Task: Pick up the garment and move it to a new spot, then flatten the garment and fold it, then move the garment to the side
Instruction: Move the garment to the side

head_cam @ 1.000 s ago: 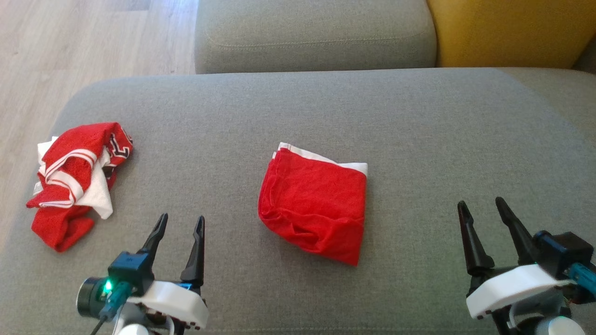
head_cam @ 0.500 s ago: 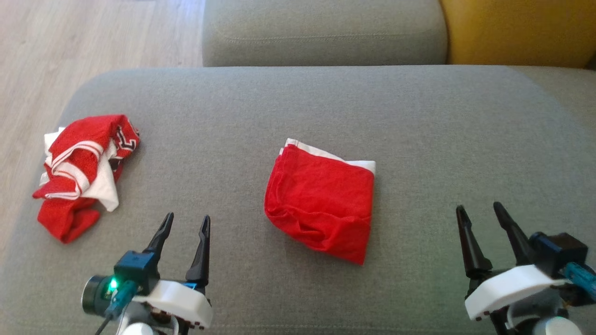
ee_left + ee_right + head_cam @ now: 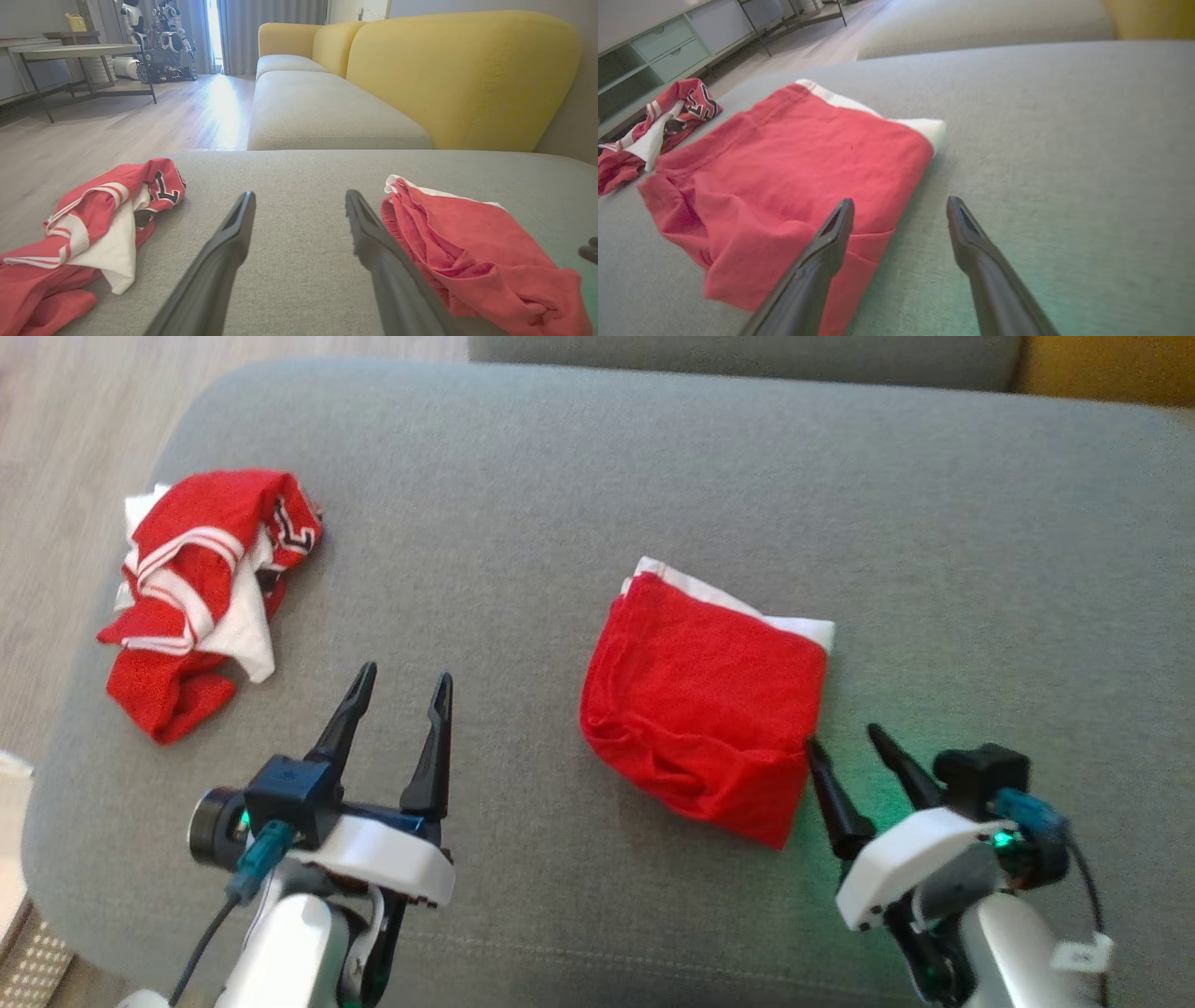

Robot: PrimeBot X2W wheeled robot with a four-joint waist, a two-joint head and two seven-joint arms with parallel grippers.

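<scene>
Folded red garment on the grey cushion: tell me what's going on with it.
The folded red garment lies flat on the grey cushion, held by nothing. The right end effector is open at its near right corner, apparently ready to grasp it and move it aside. The left end effector is open and empty, between it and a crumpled red-and-white garment.

The grey cushion (image 3: 560, 467) lies bare across its far half and its whole right side, open for passage. A clear lane runs between the crumpled red-and-white garment (image 3: 196, 588) near the left edge and the folded red garment (image 3: 700, 709) at the middle. The left pincer (image 3: 407, 672) stands in that lane, fingers apart. The right pincer (image 3: 842, 735), also spread, has one finger just beside the folded garment's near right corner, with bare cushion to its right.
</scene>
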